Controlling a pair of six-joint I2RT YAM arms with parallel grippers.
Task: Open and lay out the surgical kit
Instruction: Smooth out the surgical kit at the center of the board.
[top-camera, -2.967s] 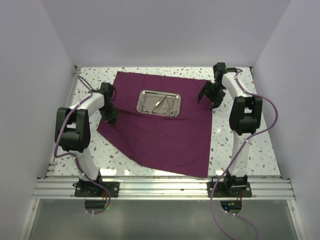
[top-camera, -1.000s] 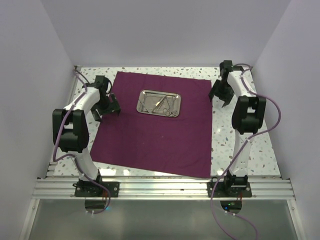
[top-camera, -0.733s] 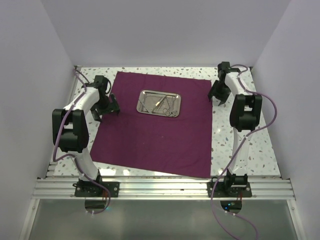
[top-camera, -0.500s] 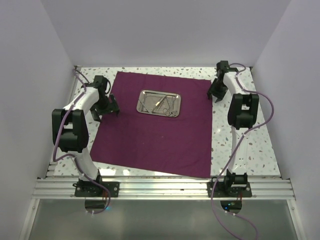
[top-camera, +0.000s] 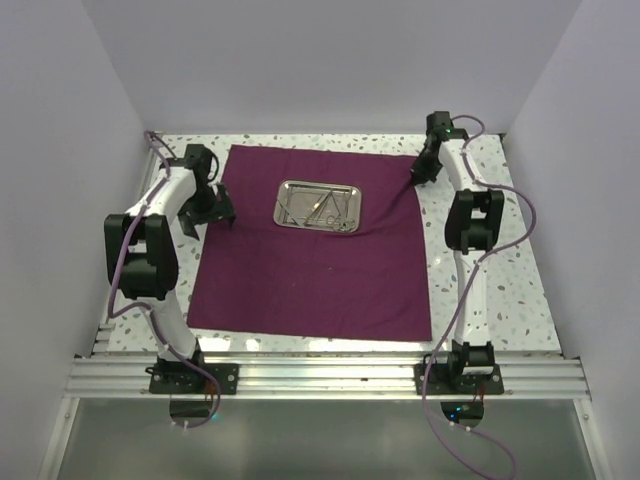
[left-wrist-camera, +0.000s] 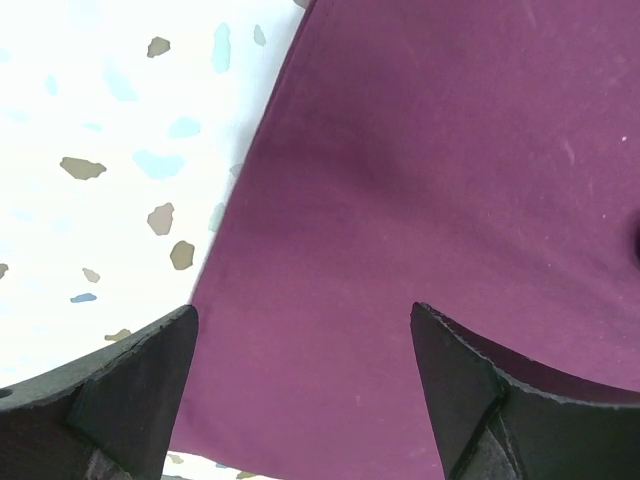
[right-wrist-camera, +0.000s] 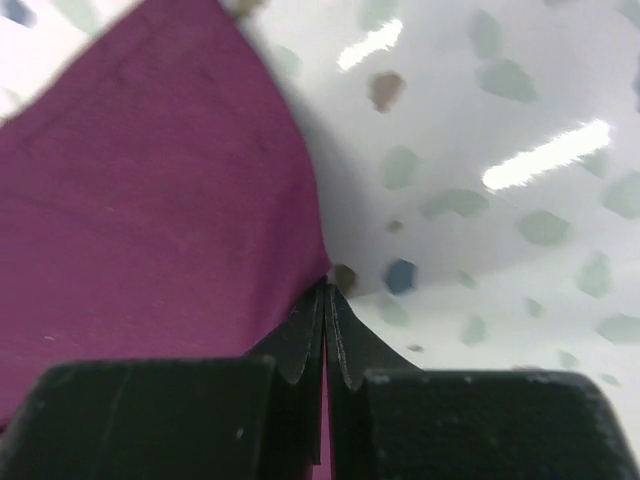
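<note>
Lying spread on the speckled bench (top-camera: 500, 290), purple cloth (top-camera: 310, 265) carries a steel tray (top-camera: 320, 184) of thin silver instruments (top-camera: 316, 207) near its far middle. Right pincer (right-wrist-camera: 325, 290): fingers together, clamped on the cloth's far right edge. Left pincer (left-wrist-camera: 302, 308): fingers wide apart above the cloth's left edge.

Found plum cloth (top-camera: 310, 270) bare and passable near, left and right of steel tray (top-camera: 320, 183). Noted left gripper (top-camera: 210, 218), jaws spread, over cloth's left edge; right gripper (top-camera: 420, 175) pinched on far right corner. Saw narrow terrazzo table (top-camera: 520, 280) strips hemmed by side walls (top-camera: 60, 200).
</note>
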